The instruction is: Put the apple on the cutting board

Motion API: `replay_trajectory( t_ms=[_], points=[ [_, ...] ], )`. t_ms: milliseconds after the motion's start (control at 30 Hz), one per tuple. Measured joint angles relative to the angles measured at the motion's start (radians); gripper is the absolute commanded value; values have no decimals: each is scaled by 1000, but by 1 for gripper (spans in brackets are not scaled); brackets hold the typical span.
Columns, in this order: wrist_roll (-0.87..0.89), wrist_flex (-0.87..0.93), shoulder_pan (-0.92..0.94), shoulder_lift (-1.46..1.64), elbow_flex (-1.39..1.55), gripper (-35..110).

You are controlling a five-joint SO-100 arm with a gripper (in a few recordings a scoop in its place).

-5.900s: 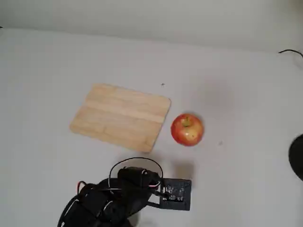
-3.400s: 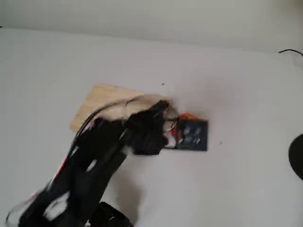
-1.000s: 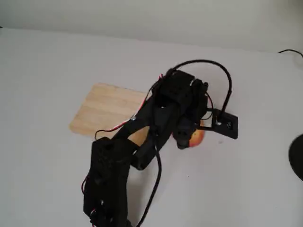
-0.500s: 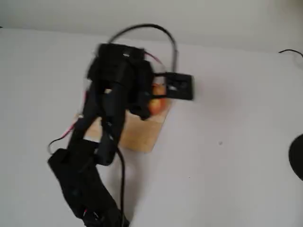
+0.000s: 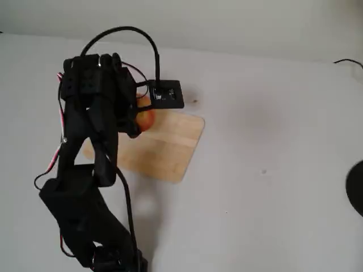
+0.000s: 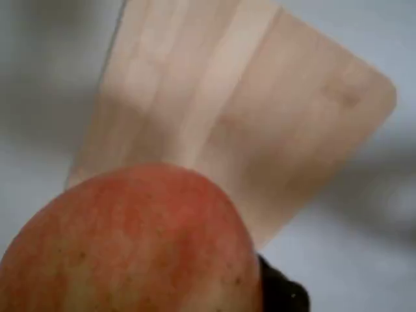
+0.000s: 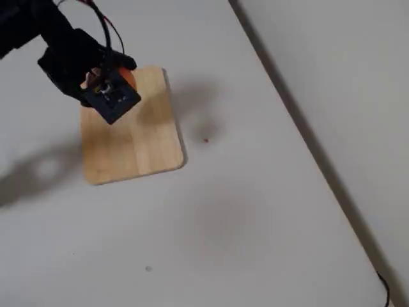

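Note:
My black gripper is shut on the apple, a small red and orange fruit that peeks out from under the arm's head. It hangs over the far left part of the light-wood cutting board. The wrist view has the apple large at the bottom, held above the board with a gap between them. In the other fixed view the gripper holds the apple over the far end of the board. The arm hides the fingers and the board's left side.
The board lies on a white table with open surface to its right. A dark round object sits at the right edge, and a black cable end at the far right. A pale wall borders the table.
The arm rose from its folded pose, closed on the apple right of the board, lifted it and swung it left. In the last half second it moved further left over the board.

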Motion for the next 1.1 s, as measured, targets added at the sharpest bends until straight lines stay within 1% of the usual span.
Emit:
replay_trajectory(
  t_ms=[267, 567, 833, 1000, 1100],
  points=[
    [25, -64, -46, -118, 0, 0],
    [44, -126, -51, -230, 0, 0],
    [67, -147, -67, -267, -3, 1],
    [67, -147, -74, -275, -5, 14],
    [67, -147, -74, -276, -5, 25]
  ],
)
